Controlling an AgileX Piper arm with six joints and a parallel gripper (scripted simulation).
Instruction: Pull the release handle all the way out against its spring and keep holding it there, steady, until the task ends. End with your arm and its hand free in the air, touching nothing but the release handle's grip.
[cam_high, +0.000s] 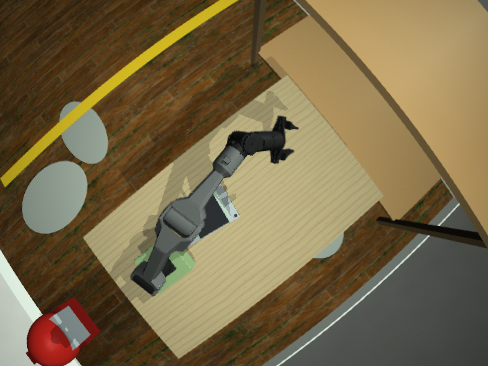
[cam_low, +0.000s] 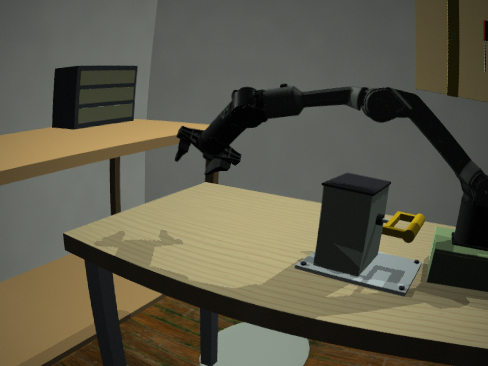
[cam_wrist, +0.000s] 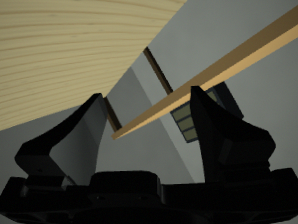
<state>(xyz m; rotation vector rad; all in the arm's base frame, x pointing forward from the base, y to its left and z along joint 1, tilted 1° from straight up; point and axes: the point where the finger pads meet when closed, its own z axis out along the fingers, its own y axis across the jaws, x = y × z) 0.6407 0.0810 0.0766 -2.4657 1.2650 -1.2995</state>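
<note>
The yellow release handle (cam_low: 405, 225) is seen projecting from a dark box (cam_low: 352, 222) bolted to a grey plate (cam_low: 400, 278) on the surface (cam_low: 225, 240) — no writing is legible. The claw (cam_low: 205, 152) is held wide apart, empty, well away — near a shelf (cam_low: 75, 145).

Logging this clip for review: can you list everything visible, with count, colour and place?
Table: one, pale wood, centre.
Housing box: one, dark, on grey base plate, near the arm's base.
Release handle: one, yellow, sticking out of the box, untouched.
Green pad: one, under the arm's foot.
Side bench: one, tan, behind the table.
Drawer unit: one, dark with olive fronts, on the bench.
Grey discs: two together on the floor, a third partly under the table.
Yellow stripe: one, on the floor.
Red object: one, floor corner.
Arm: one, black.
Tool: one, open, in the air, far from the handle.
</note>
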